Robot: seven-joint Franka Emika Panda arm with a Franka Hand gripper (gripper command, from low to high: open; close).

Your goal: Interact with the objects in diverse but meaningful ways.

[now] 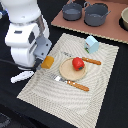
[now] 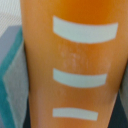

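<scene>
Gripper [image 1: 44, 56] at yellow-orange block [image 1: 48, 62]; red fruit [image 1: 77, 63] on plate [image 1: 66, 71]

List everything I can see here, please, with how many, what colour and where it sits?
Placemat: one, beige woven, on the dark table.
Plate: one, tan, round, middle of the placemat.
Red fruit: one, red, on the plate.
Cutlery with orange handles: two pieces, one on each side of the plate.
House-shaped box: one, pale blue, far part of the placemat.
Orange block: one, yellow-orange, at the placemat's edge toward the exterior view's left; it fills the wrist view, showing white stripes.
White piece: one, elongated, on the table beside the placemat.
Pots: two, grey, on a brown board at the back.
Robot arm: one, white, over the block; its gripper is grey.
</scene>
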